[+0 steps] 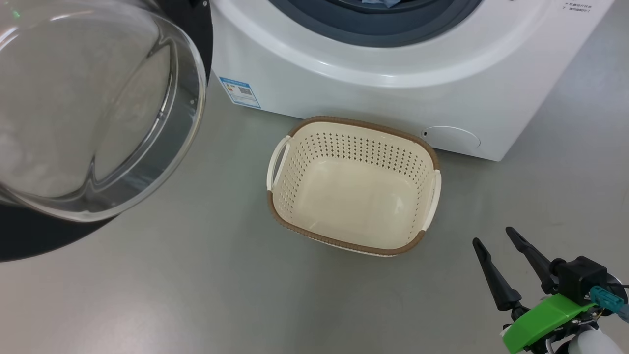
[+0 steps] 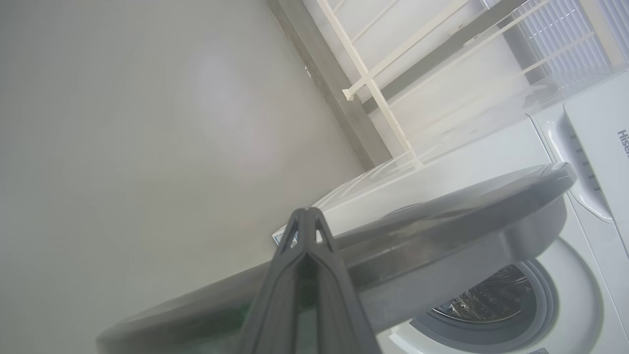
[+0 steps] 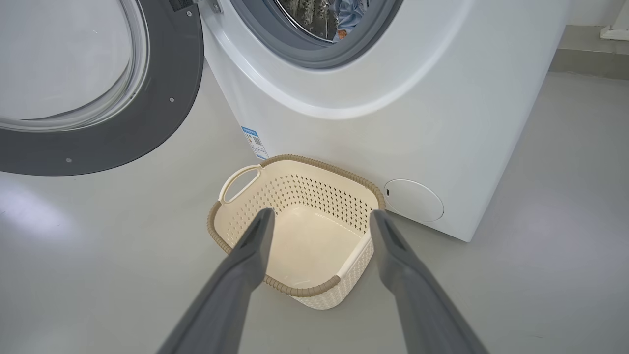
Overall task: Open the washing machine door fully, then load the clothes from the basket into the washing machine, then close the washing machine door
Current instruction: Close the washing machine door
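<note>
basket empty | clothes in WM drum | door open

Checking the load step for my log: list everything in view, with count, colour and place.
washing machine: one, white, behind the basket
washing machine door: one, black rim, clear glass, open at left
basket: one, cream with brown rim, empty, on floor before machine
clothes: count unclear, light blue, inside the drum
label sticker: one, blue, machine's front, low left
round flap: one, white, machine's front, low right
left gripper: one, dark, shut, by the door's edge
right gripper: one, dark, open, right of the basket
</note>
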